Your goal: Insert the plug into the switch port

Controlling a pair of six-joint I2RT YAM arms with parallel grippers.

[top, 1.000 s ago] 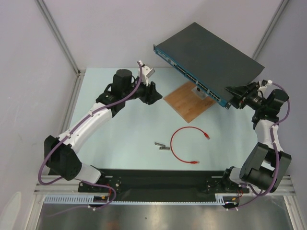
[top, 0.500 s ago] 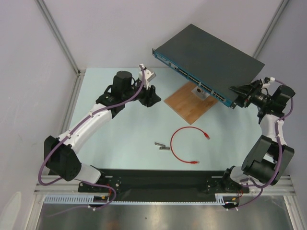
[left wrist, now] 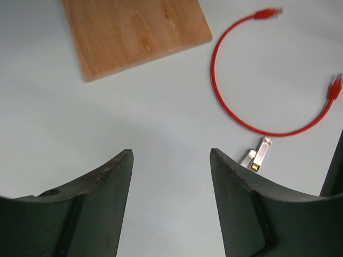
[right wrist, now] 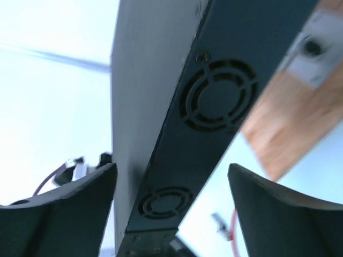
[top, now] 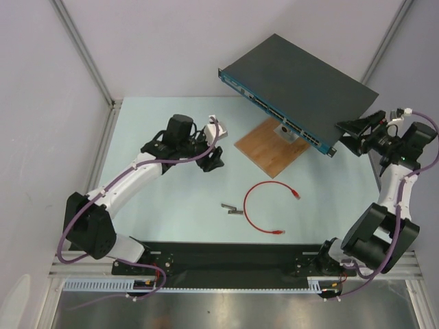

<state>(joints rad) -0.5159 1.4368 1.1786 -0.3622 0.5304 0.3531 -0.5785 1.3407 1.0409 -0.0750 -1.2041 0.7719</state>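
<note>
**Both grippers wide, plug lying loose**

The black left gripper (left wrist: 171, 155) hangs spread and empty over the pale desk (left wrist: 161, 107). The right gripper (right wrist: 171, 166) gapes, gripping nothing, at the vented end of the flat dark-grey switch (right wrist: 161, 80). The red-booted plug (top: 295, 194) lies mid-desk, well apart from the dark switch port (top: 281, 120) row.

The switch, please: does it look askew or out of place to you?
Yes. The switch sits skewed to the table and seems raised, propped on a small bracket on the board rather than lying flat. The cable lies loose on the table, unplugged.
</note>
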